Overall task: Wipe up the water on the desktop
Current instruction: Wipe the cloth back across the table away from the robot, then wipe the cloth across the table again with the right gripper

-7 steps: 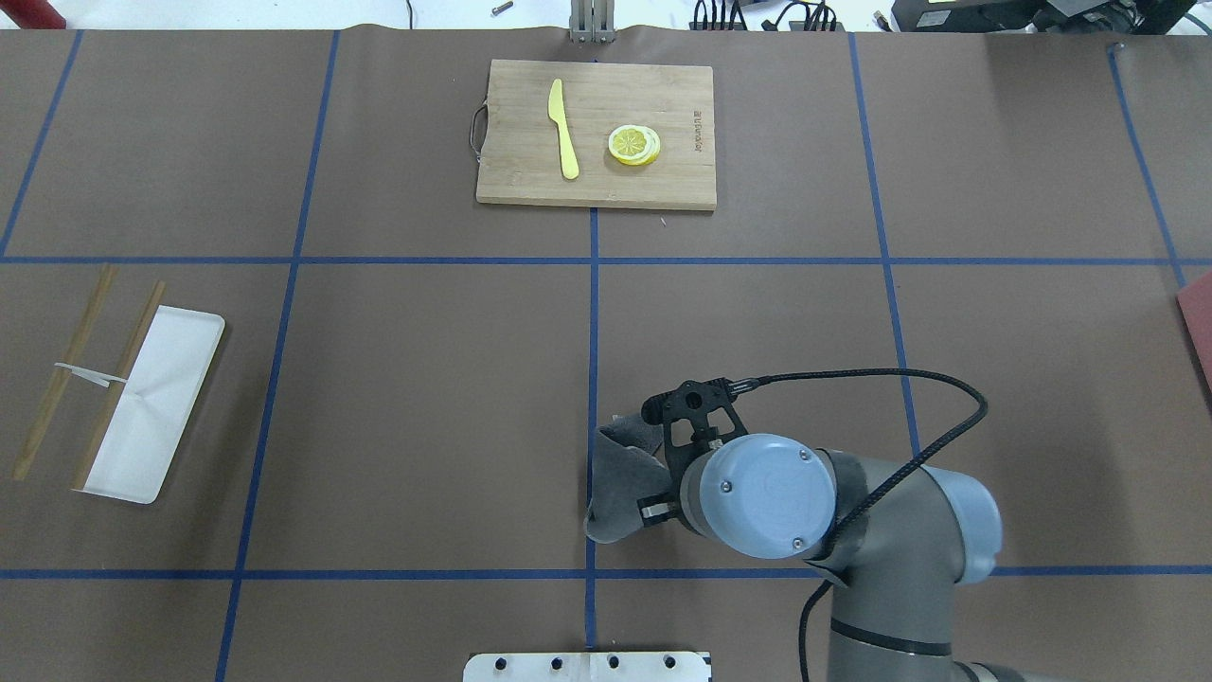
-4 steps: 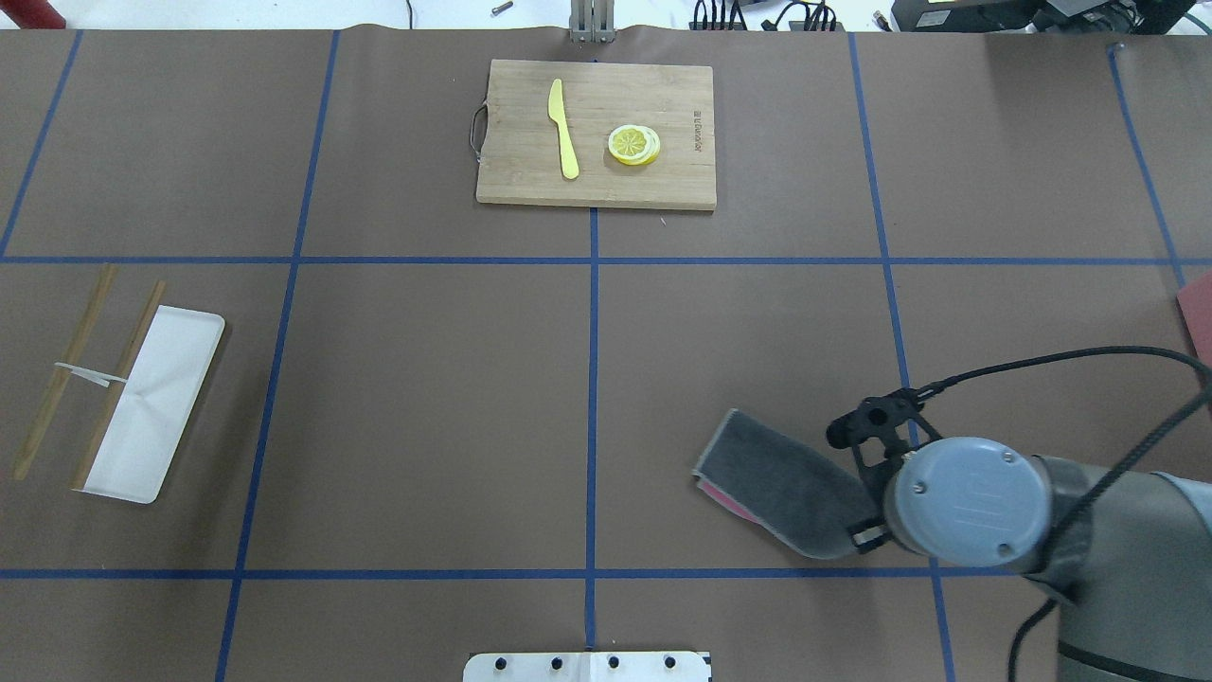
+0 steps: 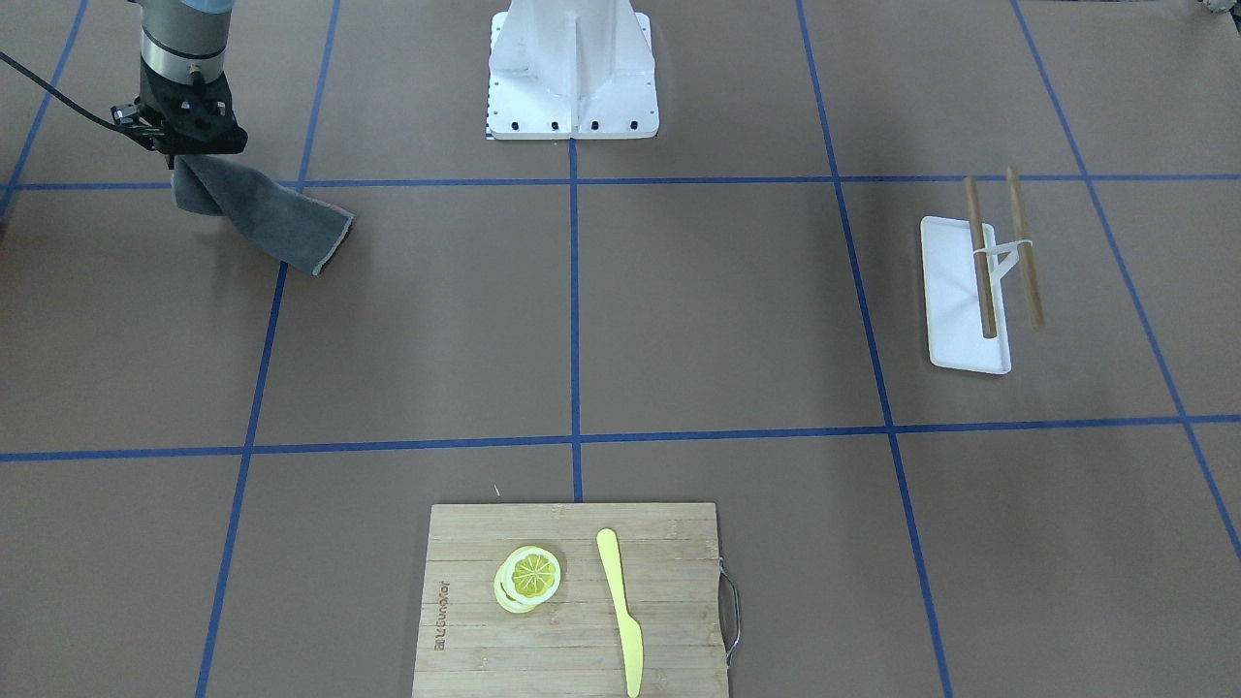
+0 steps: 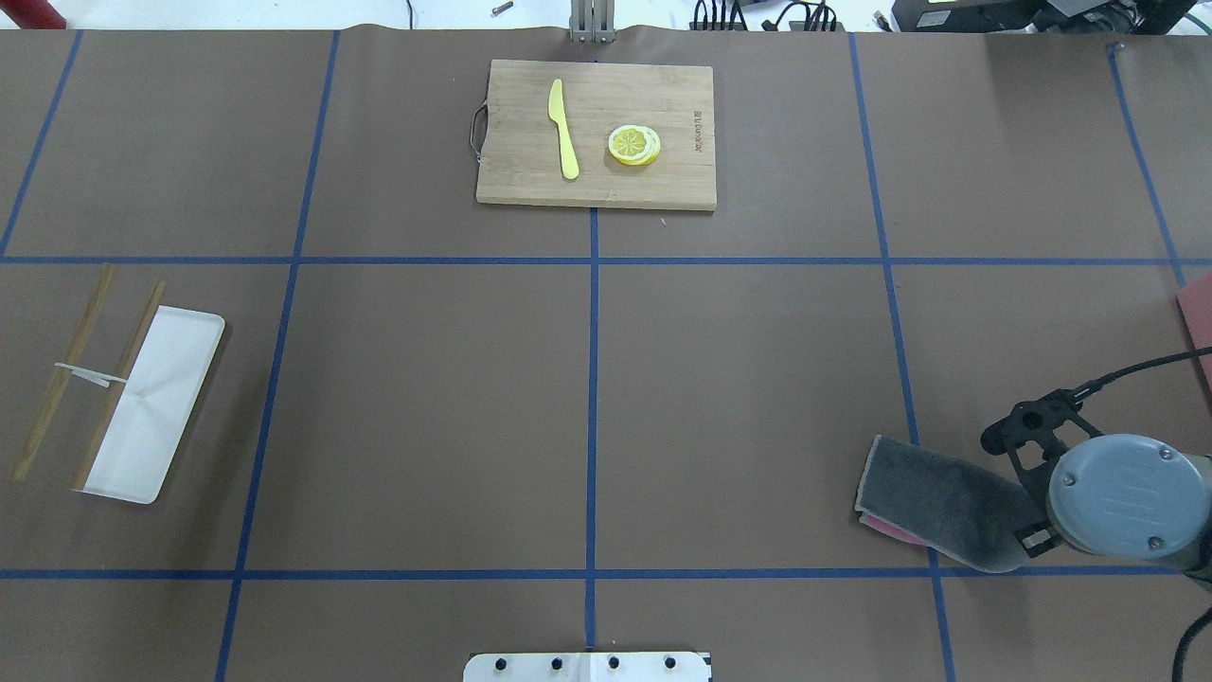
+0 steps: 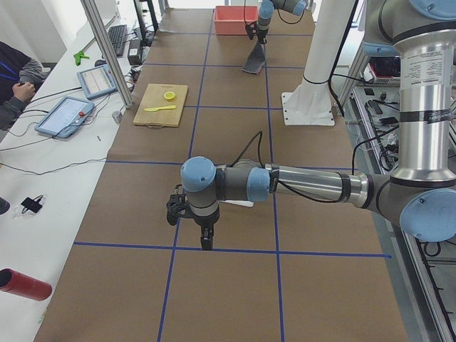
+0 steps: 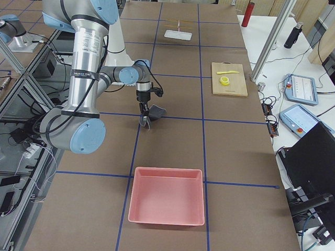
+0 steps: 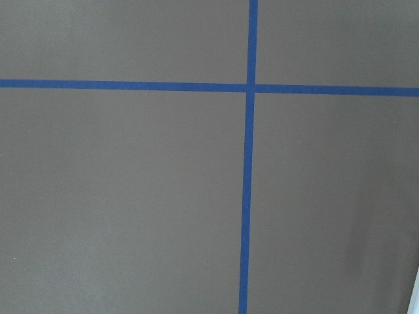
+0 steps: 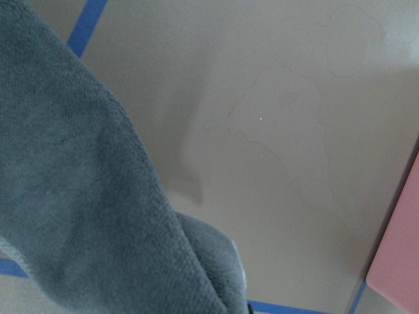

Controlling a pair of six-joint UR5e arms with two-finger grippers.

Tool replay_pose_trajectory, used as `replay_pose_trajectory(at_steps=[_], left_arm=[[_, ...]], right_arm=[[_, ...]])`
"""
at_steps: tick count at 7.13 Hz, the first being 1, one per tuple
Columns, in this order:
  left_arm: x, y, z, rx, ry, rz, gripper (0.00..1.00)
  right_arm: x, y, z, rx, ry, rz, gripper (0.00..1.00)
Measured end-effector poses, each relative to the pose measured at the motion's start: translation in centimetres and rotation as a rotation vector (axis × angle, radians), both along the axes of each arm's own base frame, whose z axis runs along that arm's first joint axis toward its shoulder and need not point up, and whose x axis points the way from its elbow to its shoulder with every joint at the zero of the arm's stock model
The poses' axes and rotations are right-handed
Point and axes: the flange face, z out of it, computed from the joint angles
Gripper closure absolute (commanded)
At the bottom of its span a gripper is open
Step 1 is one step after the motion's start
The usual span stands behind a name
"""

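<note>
Pinching 1 end of a fuzzy grey cloth (image 3: 267,228), R gripper (image 3: 180,161) lets its folded strip drape onto matte brown desktop (image 3: 679,320); L gripper (image 5: 206,242) open/shut: can't tell.

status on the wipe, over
Right gripper shut on grey cloth, free end lying on desktop. Left gripper low over bare desktop, state unreadable. Pink bin close by, not touching.

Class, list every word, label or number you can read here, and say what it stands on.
None can be read for certain.
Cutting board: one branded word along its short edge, too small to read.
Tablets: screens too small to read.
</note>
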Motion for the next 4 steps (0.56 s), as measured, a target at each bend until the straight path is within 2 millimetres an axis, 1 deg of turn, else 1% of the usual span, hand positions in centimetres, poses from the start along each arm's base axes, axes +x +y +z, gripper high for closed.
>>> replay_pose_trajectory(at_steps=[1, 2, 3, 4], left_arm=[[0.0, 0.0, 0.0, 0.000, 0.000, 0.000, 0.02], [0.0, 0.0, 0.1, -0.001, 0.000, 0.000, 0.02], [0.0, 0.0, 0.1, -0.002, 0.000, 0.000, 0.02], [0.0, 0.0, 0.2, -0.003, -0.001, 0.000, 0.02]], right_arm=[[-3.9, -0.6, -3.3, 0.004, -0.084, 0.041, 1.00], [-8.5, -0.5, -7.3, -0.008, -0.175, 0.091, 1.00], [-12.9, -0.1, -11.8, -0.020, -0.264, 0.123, 1.00], [-16.9, 0.7, -16.6, -0.037, -0.364, 0.156, 1.00]])
